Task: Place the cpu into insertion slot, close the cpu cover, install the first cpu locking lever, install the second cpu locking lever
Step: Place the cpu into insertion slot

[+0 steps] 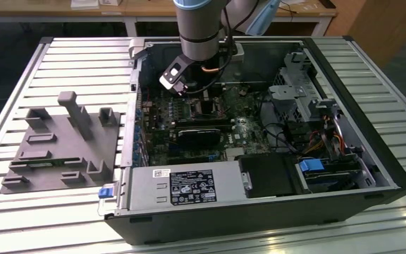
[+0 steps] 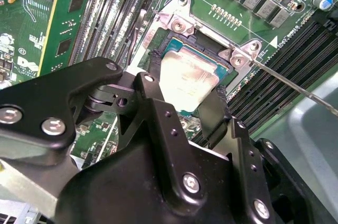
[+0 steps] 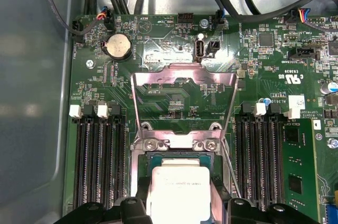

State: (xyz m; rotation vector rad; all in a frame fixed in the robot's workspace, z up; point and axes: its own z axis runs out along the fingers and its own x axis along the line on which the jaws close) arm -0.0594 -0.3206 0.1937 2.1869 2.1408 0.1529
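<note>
Black gripper (image 2: 185, 92) points down from upright arm (image 1: 199, 32), directly over socket (image 2: 208, 47); jaws clamped on edges of silver chip (image 2: 187, 73); cover (image 3: 182, 73) beyond socket raised open.

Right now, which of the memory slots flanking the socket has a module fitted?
The outermost one of its bank, farthest from the cpu: a green module stands in it. The other black slots are bare.
</note>
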